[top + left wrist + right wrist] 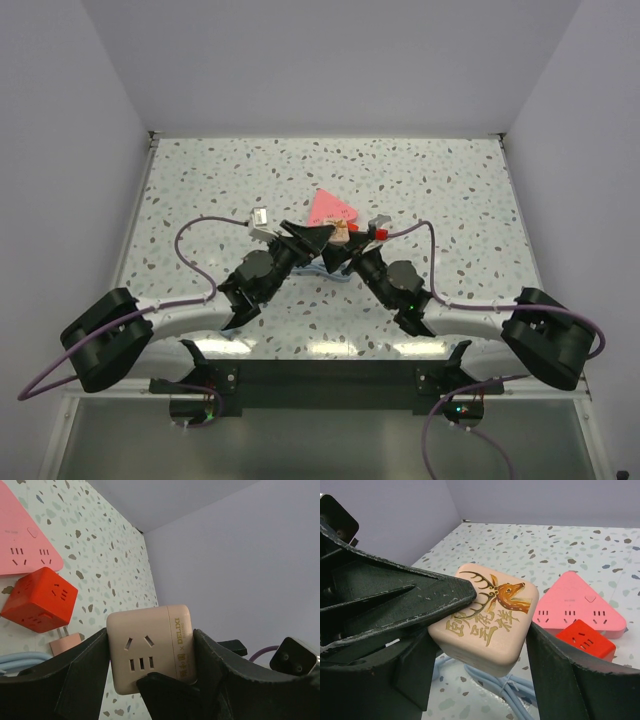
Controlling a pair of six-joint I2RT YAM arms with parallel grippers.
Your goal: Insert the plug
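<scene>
Noting left gripper [150,661] and right gripper [486,656] both clamped on beige socket cube [150,645] over mid-worktop [200,190], plug [65,643] just beside red cube [40,600], lower part cut off behind left gripper.

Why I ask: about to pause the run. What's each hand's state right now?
Left hand: closed on the beige cube.
Right hand: closed on the same cube, from another side.
</scene>
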